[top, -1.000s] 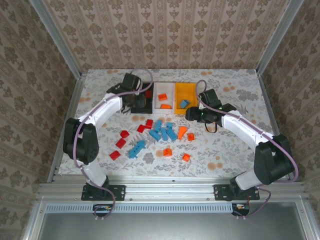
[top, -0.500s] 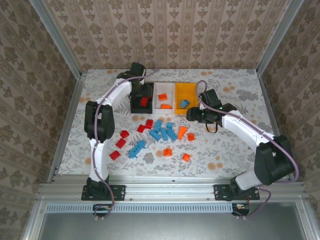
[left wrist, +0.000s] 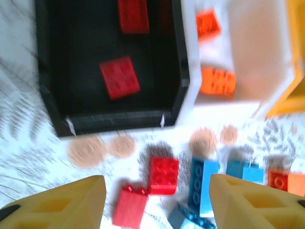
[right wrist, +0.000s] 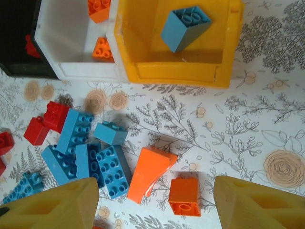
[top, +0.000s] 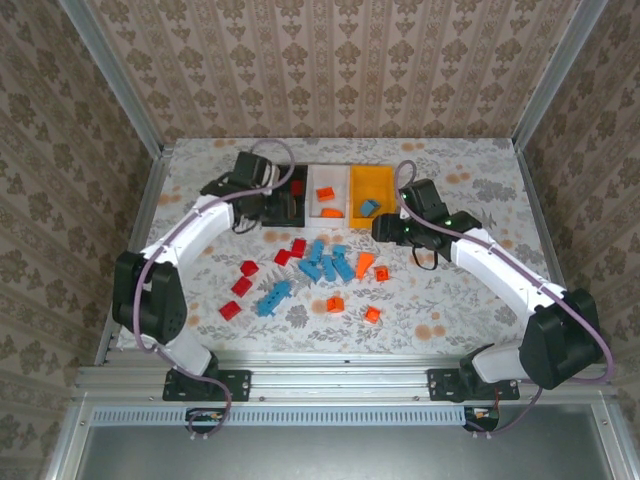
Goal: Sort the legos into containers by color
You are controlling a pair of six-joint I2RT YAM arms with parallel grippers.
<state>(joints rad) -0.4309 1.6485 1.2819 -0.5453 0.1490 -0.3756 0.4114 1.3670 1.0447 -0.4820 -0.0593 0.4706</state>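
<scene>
1. Wallpapered walls (top: 330, 70) close in a floral-printed surface (top: 470, 300).
2. From the near edge, the left arm (top: 190, 240) and the right arm (top: 500, 265) curve inward toward the far middle.
3. Three bins stand side by side in a row at the far middle: the black bin (left wrist: 114, 121) on the left, the white bin (right wrist: 71, 52) in the middle and the orange-yellow bin (right wrist: 171, 71) on the right.
4. The left pincer (left wrist: 155, 179) hovers over the near wall of the black bin with its fingers spread wide and nothing between them. The right pincer (right wrist: 153, 183) hangs over the surface just in front of the orange-yellow bin, also spread apart and empty.
5. Two red bricks (left wrist: 119, 77) lie in the black bin, two orange bricks (left wrist: 218, 81) in the white bin, and one blue brick (right wrist: 185, 26) leans tilted in the orange-yellow bin.
6. Loose bricks lie on the surface in front of the bins: a blue cluster (top: 325, 262) in the middle, red pieces (top: 240, 285) to its left, and orange pieces (top: 336, 304) to its right and nearer the arms. Among the orange pieces is an orange wedge (right wrist: 150, 174).
</scene>
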